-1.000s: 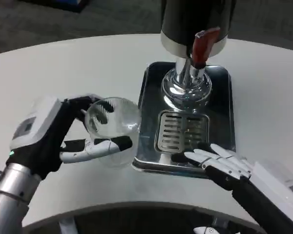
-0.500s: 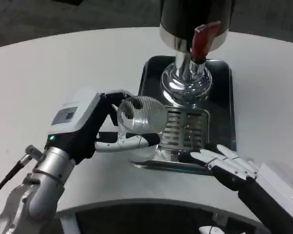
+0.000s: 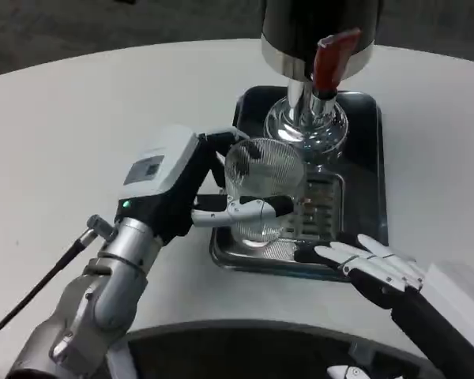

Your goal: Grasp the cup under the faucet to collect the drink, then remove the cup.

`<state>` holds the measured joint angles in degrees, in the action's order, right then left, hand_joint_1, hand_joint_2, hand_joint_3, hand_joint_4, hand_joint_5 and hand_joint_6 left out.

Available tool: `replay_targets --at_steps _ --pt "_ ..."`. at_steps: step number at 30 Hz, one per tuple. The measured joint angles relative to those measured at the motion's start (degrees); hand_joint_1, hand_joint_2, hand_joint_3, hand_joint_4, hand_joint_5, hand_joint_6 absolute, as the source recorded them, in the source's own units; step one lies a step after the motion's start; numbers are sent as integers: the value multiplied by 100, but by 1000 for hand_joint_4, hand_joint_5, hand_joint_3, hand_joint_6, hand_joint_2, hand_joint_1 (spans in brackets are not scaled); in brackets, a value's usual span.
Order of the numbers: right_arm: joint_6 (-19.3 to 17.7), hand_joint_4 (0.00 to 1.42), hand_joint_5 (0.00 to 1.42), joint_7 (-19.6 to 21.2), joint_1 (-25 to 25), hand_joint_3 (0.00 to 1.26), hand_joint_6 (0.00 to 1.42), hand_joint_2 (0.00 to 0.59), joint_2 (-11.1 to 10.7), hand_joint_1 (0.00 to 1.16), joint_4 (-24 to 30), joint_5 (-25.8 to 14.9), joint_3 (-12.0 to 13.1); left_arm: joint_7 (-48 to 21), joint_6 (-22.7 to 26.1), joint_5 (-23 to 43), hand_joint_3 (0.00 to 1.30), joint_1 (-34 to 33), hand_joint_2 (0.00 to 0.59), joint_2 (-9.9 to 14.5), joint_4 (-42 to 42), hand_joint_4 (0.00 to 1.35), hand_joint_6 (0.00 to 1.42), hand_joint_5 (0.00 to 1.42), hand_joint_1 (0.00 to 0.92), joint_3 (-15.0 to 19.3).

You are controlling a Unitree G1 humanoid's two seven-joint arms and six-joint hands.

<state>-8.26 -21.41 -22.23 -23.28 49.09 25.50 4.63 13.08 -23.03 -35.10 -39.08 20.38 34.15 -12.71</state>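
Cup (image 3: 262,185) carried rightward by left hand (image 3: 191,192) versus a second ago: was out over bare table left of the tray, half a second ago reached the tray's left edge, now held above the tray (image 3: 362,118), over the left part of the drain grate (image 3: 320,207). Camera also shifted a bit between frames, but cup-to-tray change is real. Means transport step nearly done; judged still short of target, since cup sits left of and nearer than the red tap lever (image 3: 332,57) and chrome spout (image 3: 304,118), not yet directly under the outlet. Probably needs a small further push right and away before any pouring. Head view, left hand: grasping the clear ribbed cup, dark fingers at the far rim, white thumb along the near side, cup tilted with mouth toward camera, apparently empty. Forearm angled up from lower left, wrist bent toward dispenser (image 3: 316,24). Head view, right hand (image 3: 363,264): released, fingers extended and lightly spread, holding nothing, at the tray's near edge, roughly same spot as before, waiting. Whether it touches the tray rim cannot be told. Risk guess: tilted cup could clip the spout base.
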Motion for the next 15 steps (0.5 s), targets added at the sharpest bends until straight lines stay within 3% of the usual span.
replay_targets --at_steps 15 --pt "1 126 49 0 -28 186 77 445 4 510 1 -14 102 194 373 -161 722 -627 76 -311 471 729 525 724 626 -477"
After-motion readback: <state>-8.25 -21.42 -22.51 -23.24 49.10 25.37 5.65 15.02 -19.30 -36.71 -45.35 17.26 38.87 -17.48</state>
